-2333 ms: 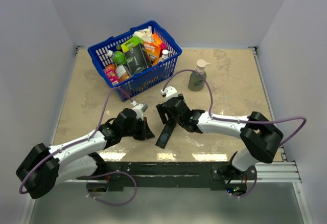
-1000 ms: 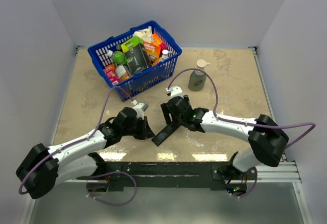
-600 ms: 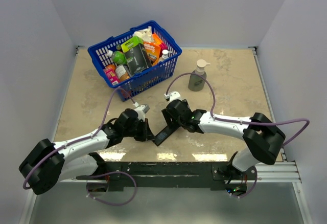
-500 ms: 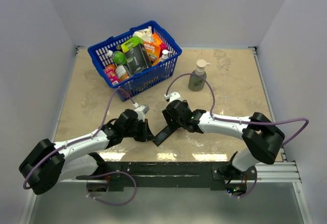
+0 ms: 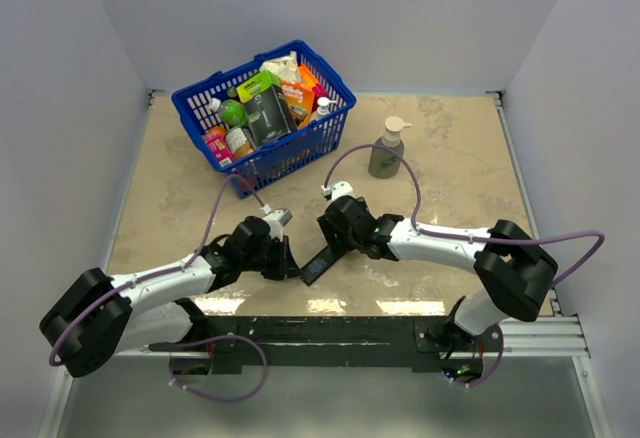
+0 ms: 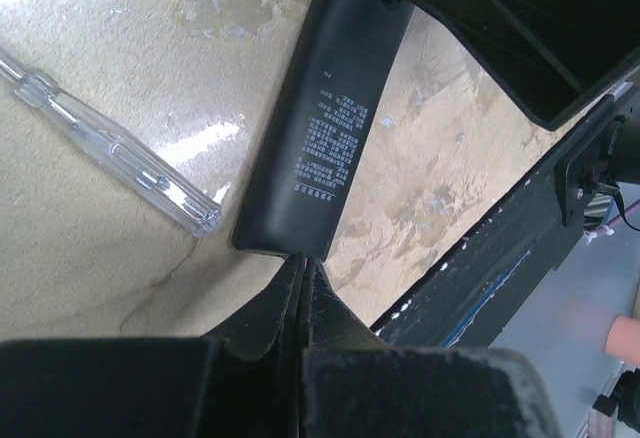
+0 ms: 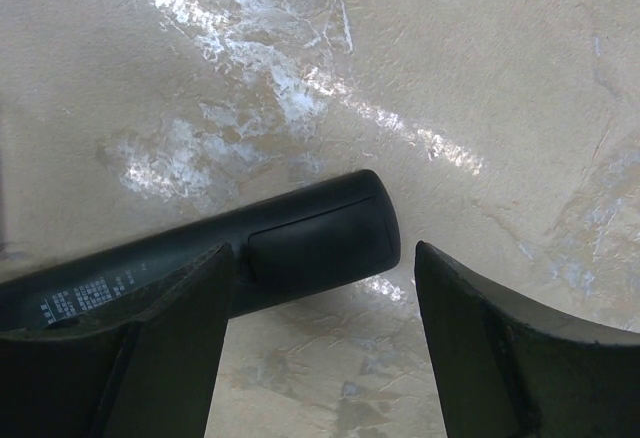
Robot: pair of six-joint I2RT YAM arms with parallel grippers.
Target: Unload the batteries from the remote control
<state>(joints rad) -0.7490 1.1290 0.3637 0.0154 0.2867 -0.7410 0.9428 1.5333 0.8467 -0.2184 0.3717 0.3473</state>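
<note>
Remote control lies on the beige table in front of the two arm bases. It is a slim black bar set on a slant, its near end pointing toward the left arm and its far end toward the right arm. The face turned up carries a block of small white print. Just nearer than the remote control's near end is the left gripper, its fingers pressed together with nothing between them. The joined tips meet the remote control's short near edge, or stand right at it. Just beside that near end, on the side away from the black rail, a clear plastic rod lies flat on the table, its tip close to the remote control's corner. At the far end, a seam outlines a panel on the remote control. The right gripper stands there with its fingers spread wide. The rounded end sits in the gap, with one finger crossing in front of the bar and the other apart from the tip; whether the first finger touches it cannot be told. Well beyond the remote control, toward the right arm's side, a pump bottle stands upright. Farther still, toward the left arm's side, a blue basket is packed with groceries.
</note>
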